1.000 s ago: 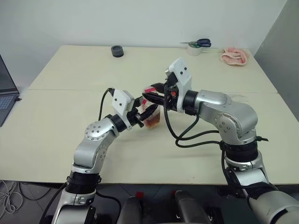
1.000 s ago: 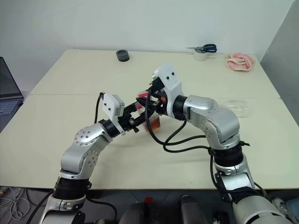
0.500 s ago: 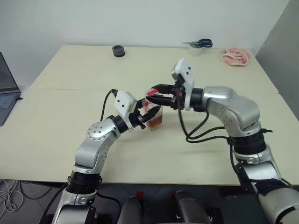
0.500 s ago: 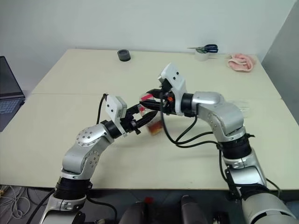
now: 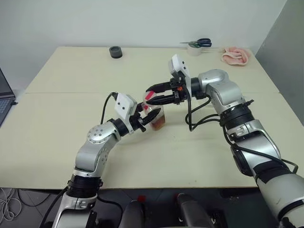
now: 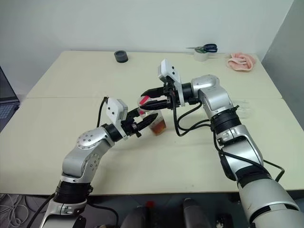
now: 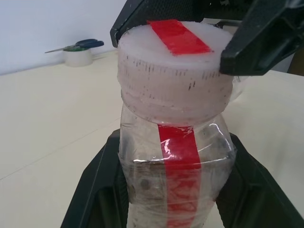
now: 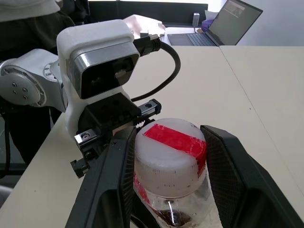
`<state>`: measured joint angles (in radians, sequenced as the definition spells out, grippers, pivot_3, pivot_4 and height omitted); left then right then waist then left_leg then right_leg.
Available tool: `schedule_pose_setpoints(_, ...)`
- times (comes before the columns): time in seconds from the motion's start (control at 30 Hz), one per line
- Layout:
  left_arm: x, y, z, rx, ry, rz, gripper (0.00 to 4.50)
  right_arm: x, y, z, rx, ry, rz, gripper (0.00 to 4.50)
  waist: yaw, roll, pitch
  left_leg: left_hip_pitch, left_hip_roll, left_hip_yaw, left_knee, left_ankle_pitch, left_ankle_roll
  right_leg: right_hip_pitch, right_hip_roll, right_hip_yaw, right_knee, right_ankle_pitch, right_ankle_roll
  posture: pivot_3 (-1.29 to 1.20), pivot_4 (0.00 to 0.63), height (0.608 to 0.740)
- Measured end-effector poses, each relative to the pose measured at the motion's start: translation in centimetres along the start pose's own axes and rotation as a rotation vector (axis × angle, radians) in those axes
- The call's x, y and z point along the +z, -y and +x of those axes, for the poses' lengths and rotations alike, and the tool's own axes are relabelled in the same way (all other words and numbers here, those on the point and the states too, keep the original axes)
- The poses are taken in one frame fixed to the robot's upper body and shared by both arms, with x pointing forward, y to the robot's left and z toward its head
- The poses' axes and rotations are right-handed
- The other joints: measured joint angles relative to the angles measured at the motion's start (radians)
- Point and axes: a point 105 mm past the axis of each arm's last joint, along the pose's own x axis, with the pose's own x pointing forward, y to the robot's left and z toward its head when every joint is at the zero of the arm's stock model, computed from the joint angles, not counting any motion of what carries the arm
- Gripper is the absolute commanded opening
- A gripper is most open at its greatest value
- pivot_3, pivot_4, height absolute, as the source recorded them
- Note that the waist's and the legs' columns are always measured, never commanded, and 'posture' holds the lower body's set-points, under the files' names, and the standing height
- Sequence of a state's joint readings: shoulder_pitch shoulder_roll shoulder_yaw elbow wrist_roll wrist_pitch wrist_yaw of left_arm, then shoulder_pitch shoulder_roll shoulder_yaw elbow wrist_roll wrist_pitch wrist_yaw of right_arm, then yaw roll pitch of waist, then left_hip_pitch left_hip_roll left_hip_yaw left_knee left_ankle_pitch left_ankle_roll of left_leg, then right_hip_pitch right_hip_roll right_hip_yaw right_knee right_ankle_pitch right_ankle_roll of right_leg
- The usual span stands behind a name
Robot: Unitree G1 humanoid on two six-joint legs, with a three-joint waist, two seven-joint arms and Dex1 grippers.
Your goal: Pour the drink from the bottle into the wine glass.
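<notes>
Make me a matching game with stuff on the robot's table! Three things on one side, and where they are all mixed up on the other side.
Things:
1. bottle
2. scissors
3. pink cloth

Places:
A. on top of the white tape roll at the far edge
B. far right corner of the table
C. middle of the table, held by the left gripper

Pairs: 1-C, 2-A, 3-B

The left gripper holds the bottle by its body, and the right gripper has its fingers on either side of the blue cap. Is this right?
One detail is wrong: the cap is pale with a red strip, not blue, as the right wrist view shows. The left gripper does hold the bottle, and the right gripper straddles the cap.
</notes>
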<state>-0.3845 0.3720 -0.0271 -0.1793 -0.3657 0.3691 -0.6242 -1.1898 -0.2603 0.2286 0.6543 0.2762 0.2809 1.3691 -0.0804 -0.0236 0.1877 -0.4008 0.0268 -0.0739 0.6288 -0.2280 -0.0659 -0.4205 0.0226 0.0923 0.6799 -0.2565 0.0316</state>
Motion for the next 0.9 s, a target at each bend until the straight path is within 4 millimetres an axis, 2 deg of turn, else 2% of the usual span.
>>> schedule_pose_setpoints(0.2, 0.7, 0.0, 0.3, -0.003, 0.020, 0.010, 1.91, 0.4, -0.4, 1.2, 0.033, 0.032, 0.004, 4.50, -0.001, 0.000, 0.000, 0.000, 0.000, -0.001, 0.000, 0.000, 0.000, 0.000, 0.001, 0.000, 0.001, 0.000, 0.000, 0.00, 0.150, 0.740)
schedule_pose_setpoints(0.33, 1.0, 0.0, 0.5, -0.008, 0.028, 0.017, 1.91, 0.9, 0.2, 0.4, -0.027, 0.033, -0.021, 4.50, 0.000, 0.000, 0.000, 0.000, 0.000, 0.000, 0.001, 0.000, 0.000, 0.000, 0.000, 0.000, 0.000, 0.000, 0.000, 0.00, 0.150, 0.740)
schedule_pose_setpoints(0.5, 1.0, -0.1, 0.5, -0.009, 0.022, 0.016, 1.91, 2.3, 0.9, -1.5, -0.194, 0.040, -0.074, 4.50, 0.002, 0.000, 0.000, 0.000, 0.000, -0.001, 0.000, 0.000, 0.000, 0.000, 0.000, -0.001, 0.000, 0.000, 0.000, 0.00, 0.150, 0.740)
schedule_pose_setpoints(0.67, 0.7, -0.2, 0.4, -0.001, 0.004, 0.015, 1.90, 1.2, -0.6, -2.0, -0.299, 0.003, -0.001, 4.50, 0.004, 0.000, 0.000, 0.000, 0.000, -0.001, 0.000, 0.000, 0.000, 0.000, 0.000, -0.001, 0.001, 0.000, 0.000, 0.00, 0.150, 0.740)
schedule_pose_setpoints(0.9, -0.2, -1.2, 0.5, 0.069, -0.059, 0.031, 1.90, 1.4, -1.6, -1.5, -0.457, -0.019, 0.041, 4.50, 0.002, 0.000, 0.000, 0.000, 0.000, -0.001, 0.001, 0.000, 0.000, 0.000, 0.001, 0.000, 0.001, -0.003, 0.005, 0.00, 0.150, 0.740)
